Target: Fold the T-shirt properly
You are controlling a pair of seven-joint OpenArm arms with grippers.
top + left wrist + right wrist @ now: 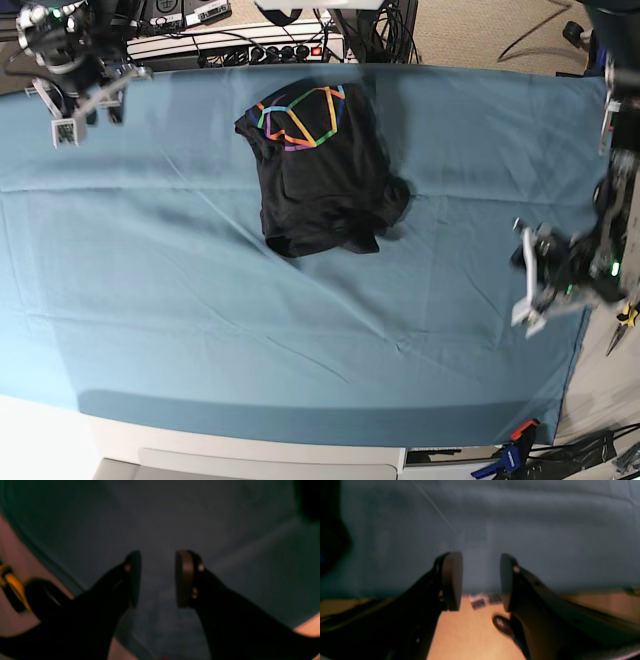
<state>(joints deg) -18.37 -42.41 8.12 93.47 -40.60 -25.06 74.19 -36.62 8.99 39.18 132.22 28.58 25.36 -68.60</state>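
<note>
Left gripper [158, 578]: jaws spread, nothing between the pads, only blurred teal cloth [175, 525] behind the gap. Right gripper [481, 581]: jaws spread too, empty, cloth and a strip of tan floor [460, 635] showing through the gap.

Both wrist views are soft and out of focus. In the left wrist view a yellow-and-black object [11, 590] sits at the frame edge, cut off, can't tell what it is. In the right wrist view some small dark-and-white patches [482, 600] lie on the floor just past the cloth edge, possibly labels, nothing readable; a dark rounded thing [501, 623] beside the right finger is also unclear.

T-shirt [320, 175]: dark, lying crumpled in a rough half-folded heap on the cloth, toward the far edge and slightly left of centre in the base view. Rainbow line print [298, 115] faces up at its far end; the near and right part is bunched, so sleeves and hem can't be made out. Neither gripper touches it.

Relative to the T-shirt in the base view: the right gripper [75, 115] is well apart to the left at the far corner of the cloth; the left gripper [535, 300] is well apart to the right and nearer, close to the cloth's right edge. Cables and power strips [240, 40] lie beyond the T-shirt, off the cloth, with no legible writing. Clamps [515, 440] at the near right corner are partly cut off.
</note>
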